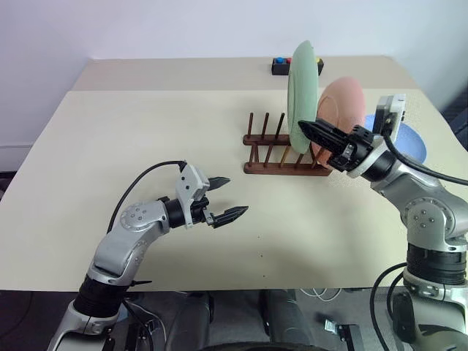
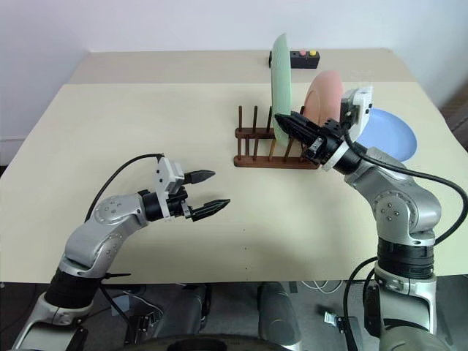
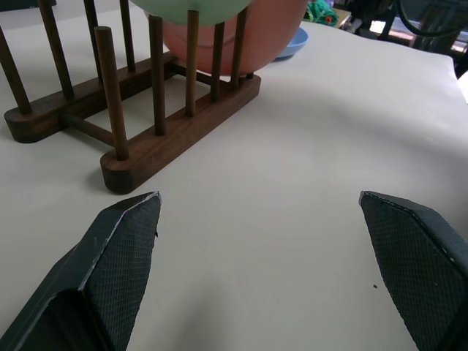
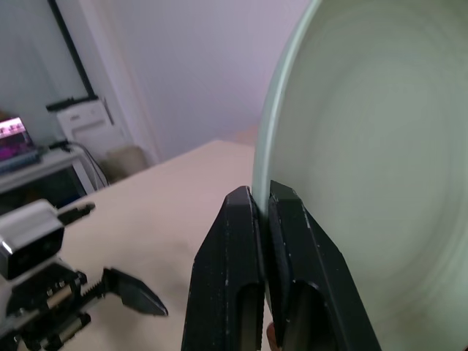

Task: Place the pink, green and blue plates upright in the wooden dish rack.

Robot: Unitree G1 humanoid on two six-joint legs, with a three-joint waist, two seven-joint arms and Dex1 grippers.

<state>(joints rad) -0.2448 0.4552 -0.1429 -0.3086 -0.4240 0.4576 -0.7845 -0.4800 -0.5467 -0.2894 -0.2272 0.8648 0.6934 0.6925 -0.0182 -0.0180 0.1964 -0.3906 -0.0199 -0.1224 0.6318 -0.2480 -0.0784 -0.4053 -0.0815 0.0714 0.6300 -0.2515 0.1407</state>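
Observation:
The green plate (image 1: 301, 95) is held upright just above the rails of the wooden dish rack (image 1: 267, 167) at mid-table. My right gripper (image 1: 302, 126) is shut on its near rim, which the right wrist view shows pinched between the black fingers (image 4: 245, 248). Just behind it, the pink plate (image 1: 345, 102) stands upright in the rack. To the right of the rack, the blue plate (image 1: 411, 140) lies flat on the table, partly hidden by my right arm. My left gripper (image 1: 235, 196) hovers open and empty over the table, in front of the rack and to its left.
A black box with coloured buttons (image 1: 281, 66) sits at the back of the beige table (image 1: 146, 131), behind the plates. Several rack pegs (image 3: 110, 88) to the left of the green plate stand free.

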